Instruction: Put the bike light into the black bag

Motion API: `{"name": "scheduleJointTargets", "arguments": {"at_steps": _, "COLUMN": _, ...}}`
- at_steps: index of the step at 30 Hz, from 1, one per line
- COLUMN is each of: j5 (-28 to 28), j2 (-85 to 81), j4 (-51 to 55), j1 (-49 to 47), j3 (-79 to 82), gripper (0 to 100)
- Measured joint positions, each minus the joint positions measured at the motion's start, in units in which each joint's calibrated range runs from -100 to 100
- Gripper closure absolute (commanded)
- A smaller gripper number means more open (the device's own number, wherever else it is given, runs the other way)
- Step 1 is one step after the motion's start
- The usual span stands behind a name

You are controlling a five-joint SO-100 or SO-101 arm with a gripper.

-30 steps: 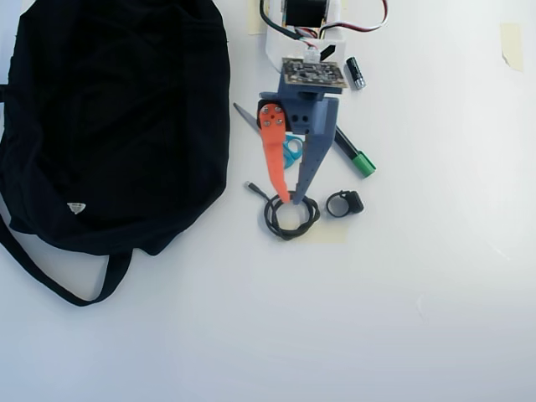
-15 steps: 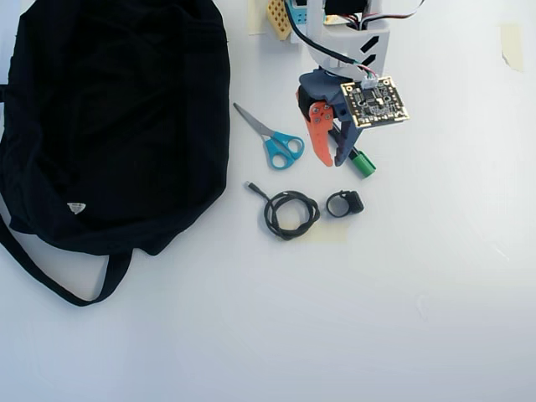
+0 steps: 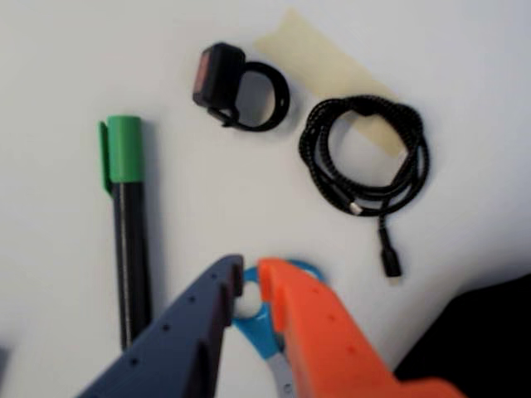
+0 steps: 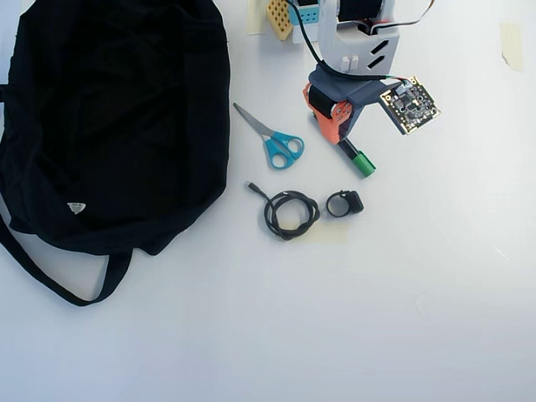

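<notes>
Bike light (image 4: 344, 203) lies on the white table (image 4: 419, 293), its loop strap beside the coiled black cable (image 4: 290, 214) and just below the green-capped marker (image 4: 358, 160) in the overhead view. It is well apart from the gripper (image 4: 332, 139), which hangs empty above it near the arm's base, over the marker's upper end. In the wrist view the blue and orange fingers stand nearly together with only a thin gap, the light (image 3: 236, 87) far ahead of them; the black bag (image 4: 109, 117) fills the left side of the overhead view.
</notes>
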Motion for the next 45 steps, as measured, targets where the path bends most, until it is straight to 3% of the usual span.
{"name": "scheduleJointTargets", "arguments": {"at_steps": 16, "j5": 0.9, "j2": 7.2, "j4": -2.5, "j1": -0.5, "j3": -1.3, "gripper": 98}}
{"name": "scheduleJointTargets", "arguments": {"at_steps": 36, "j5": 0.8, "j2": 41.1, "j4": -2.4, "j1": -3.5, "j3": -34.6, "gripper": 98}}
{"name": "scheduleJointTargets", "arguments": {"at_steps": 45, "j5": 7.1, "j2": 45.1, "j4": -2.3, "j1": -5.0, "j3": -37.1, "gripper": 98}}
